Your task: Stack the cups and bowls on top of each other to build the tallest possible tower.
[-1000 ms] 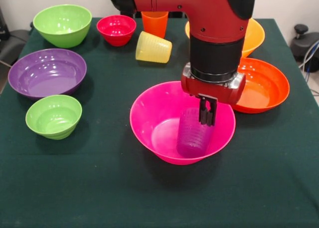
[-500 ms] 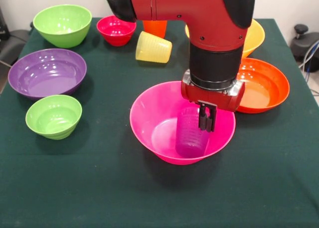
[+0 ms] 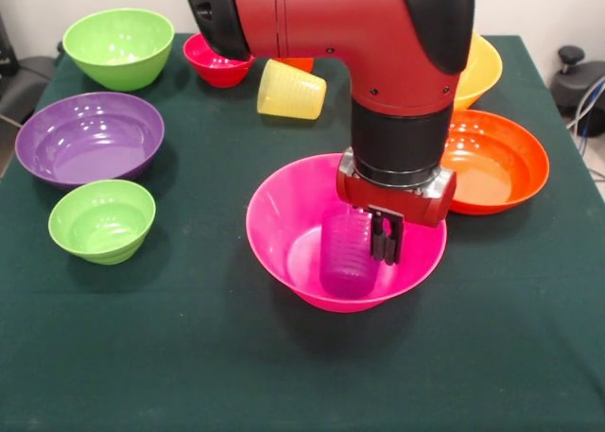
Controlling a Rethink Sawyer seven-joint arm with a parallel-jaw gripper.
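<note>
My gripper [image 3: 386,239] reaches down into the large pink bowl [image 3: 274,226] at mid-table. Its fingers are close together on the wall of the purple cup [image 3: 342,258], which stands slightly tilted inside the bowl. The yellow cup [image 3: 291,90] lies on its side behind the pink bowl. The orange cup is almost wholly hidden behind the arm. The purple bowl [image 3: 90,137] and small green bowl [image 3: 101,220] sit at the left. The medium green bowl [image 3: 118,46] and small red bowl [image 3: 214,63] are at the far left. The orange-red bowl [image 3: 496,160] and yellow-orange bowl [image 3: 480,69] are at the right.
The red arm [image 3: 378,35] covers the far middle of the dark green table [image 3: 189,356]. Grey and black objects lie off the table's left and right edges.
The gripper and the purple cup have shifted a little to the left inside the pink bowl. The arm now hides more of the orange cup and red bowl.
</note>
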